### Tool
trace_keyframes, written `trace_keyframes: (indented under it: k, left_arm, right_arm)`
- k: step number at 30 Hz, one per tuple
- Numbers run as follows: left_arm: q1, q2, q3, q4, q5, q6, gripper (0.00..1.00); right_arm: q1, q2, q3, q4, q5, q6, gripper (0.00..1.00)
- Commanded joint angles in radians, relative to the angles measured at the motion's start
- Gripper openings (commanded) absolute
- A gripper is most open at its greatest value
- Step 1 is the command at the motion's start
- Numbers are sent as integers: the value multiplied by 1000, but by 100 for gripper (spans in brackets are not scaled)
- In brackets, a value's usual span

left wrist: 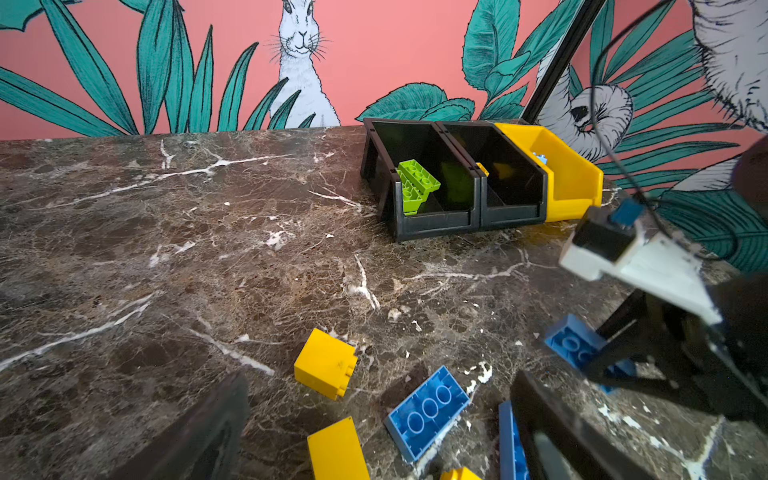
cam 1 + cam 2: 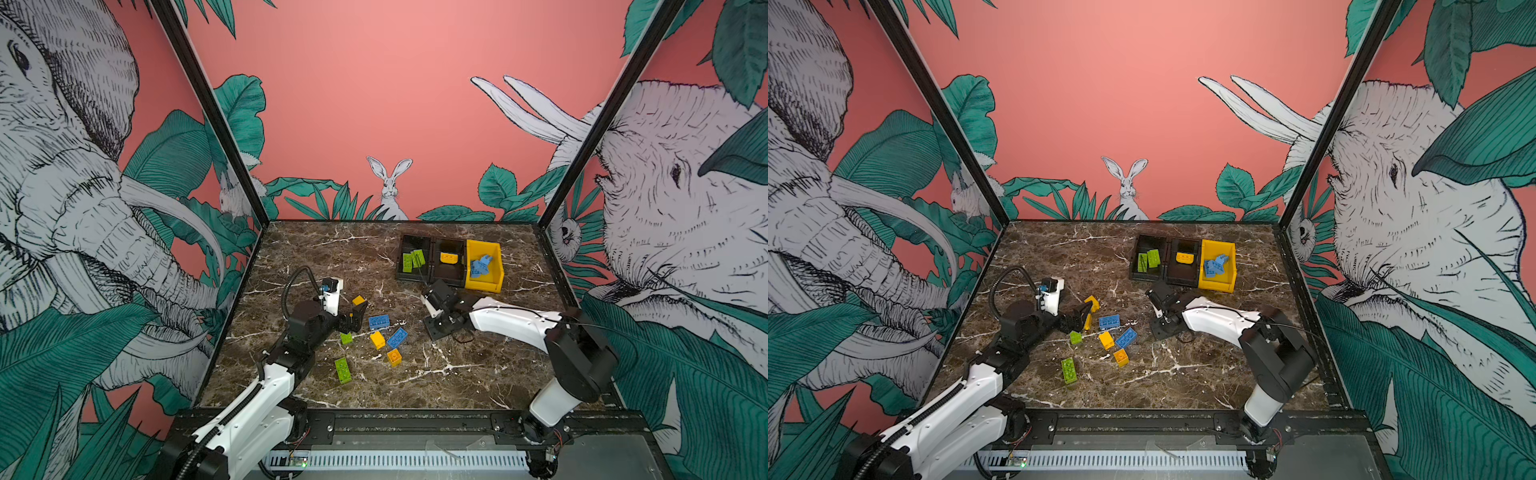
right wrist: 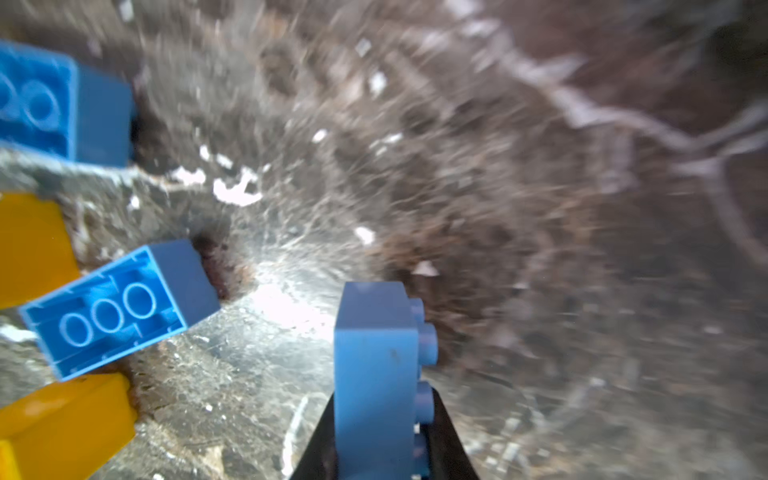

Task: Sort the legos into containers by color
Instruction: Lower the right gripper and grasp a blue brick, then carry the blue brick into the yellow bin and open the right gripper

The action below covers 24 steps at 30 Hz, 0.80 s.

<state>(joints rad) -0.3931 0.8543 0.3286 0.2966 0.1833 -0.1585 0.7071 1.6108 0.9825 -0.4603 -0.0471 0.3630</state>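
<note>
Black bins [image 2: 451, 276] hold green bricks [image 2: 413, 261] and one yellow brick [image 2: 449, 258]; yellow bin [image 2: 486, 283], blue bricks [image 2: 481, 266]. Right gripper [image 3: 384, 411] pinches a blue brick [image 3: 374, 353], left gripper [image 1: 380, 382] is open.

Robot lab cell, jungle-print wall panels [image 2: 374, 104], blk frame rail [image 2: 415, 422], marble-look tabletop [image 2: 332, 249]

No text, label, brand, number or sign can be read in any view. A faint small mark is seen on the side face of the yellow studded plastic brick [image 1: 326, 363] lying on the dark marble-patterned bench [image 1: 208, 249], but it is too small to be made out. The studs of the blue studded plastic brick [image 3: 376, 365] are blurred, and nothing legible is shown on them.
</note>
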Motion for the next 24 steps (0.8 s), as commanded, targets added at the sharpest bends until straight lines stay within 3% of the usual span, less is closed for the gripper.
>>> trace_keyframes:
  k: [1, 6, 12, 19, 24]
  left_arm:
    - [-7, -9, 20, 1, -12, 22, 99]
    - [-7, 13, 22, 6, -17, 36, 99]
    - [-6, 29, 11, 38, 1, 52, 99]
    - [-7, 45, -17, 86, -24, 46, 99]
    - [-7, 76, -15, 99, -16, 51, 99]
  right_arm:
    - [-91, -84, -1, -19, -45, -68, 11]
    - [-292, -125, 48, -51, -131, -126, 10]
    - [-455, -120, 152, -38, -211, -146, 9]
    - [-586, -29, 303, -34, -234, -171, 8]
    - [-607, 80, 411, -47, -171, -203, 8]
